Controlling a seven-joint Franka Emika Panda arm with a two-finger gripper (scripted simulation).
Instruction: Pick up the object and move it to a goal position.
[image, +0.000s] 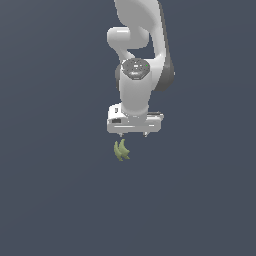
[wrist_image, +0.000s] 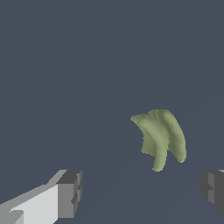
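Bananas (image: 121, 150), a small olive-green bunch, lie on the flat dark grey floor (image: 50, 200), and we see them just below the white gripper (image: 133, 135) in the exterior view, slightly toward that view's left of the gripper's middle. We read the bunch's long axis as running roughly up and down in the exterior view, the curved pieces joined at one end and fanning to pointed tips at the other. In the wrist view the bunch (wrist_image: 161, 138) sits ahead of the two grey fingertips (wrist_image: 70, 192), clear of both. We see the jaws spread wide, far wider than the bunch, and holding nothing. The white arm (image: 137, 60) rises above the gripper.
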